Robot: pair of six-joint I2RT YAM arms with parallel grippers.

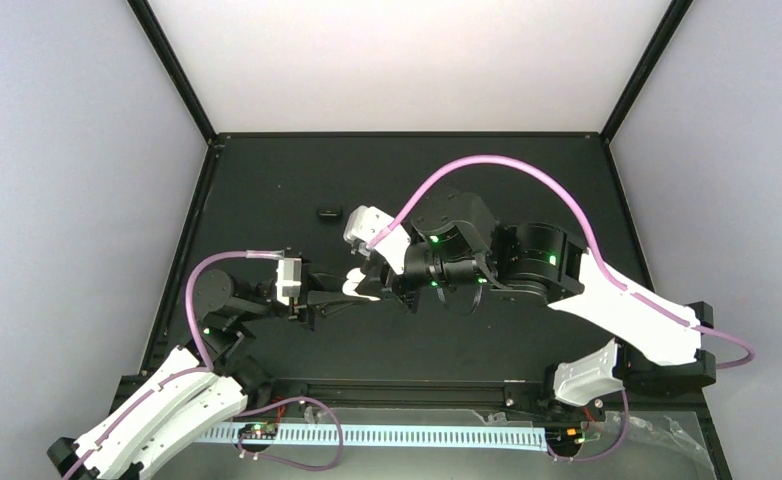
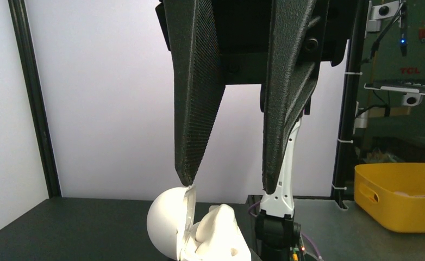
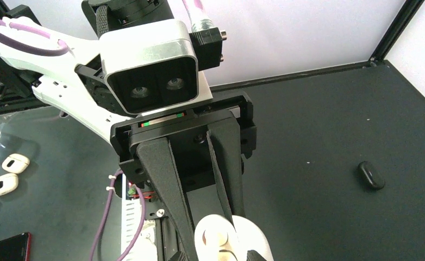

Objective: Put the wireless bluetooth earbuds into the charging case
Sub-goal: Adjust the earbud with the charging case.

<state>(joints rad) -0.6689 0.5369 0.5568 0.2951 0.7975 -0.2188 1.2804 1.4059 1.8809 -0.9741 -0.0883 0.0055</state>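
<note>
Left claw (image 1: pixel 351 296): clamped on the charging case (image 2: pixel 168 222), whose lid stands hinged up.
Right claw (image 2: pixel 226 186): pointing down over the case, fingers apart, nothing between them; one tip touches the lid's rim.
White lump (image 2: pixel 218 223): in the case's open base; cannot tell whether it is an earbud.
Black oval (image 3: pixel 370 175): on the table (image 3: pixel 319 109), well apart from the case.

Matte black table (image 1: pixel 267 180) — one small black oval object (image 1: pixel 328 212) on its far left part

arms (image 1: pixel 167 408) (image 1: pixel 627 310) 2 | charging case (image 2: pixel 169 224) 1 | black oval object (image 3: pixel 371 174) 1 | yellow bin (image 2: pixel 400 202) 1
</note>
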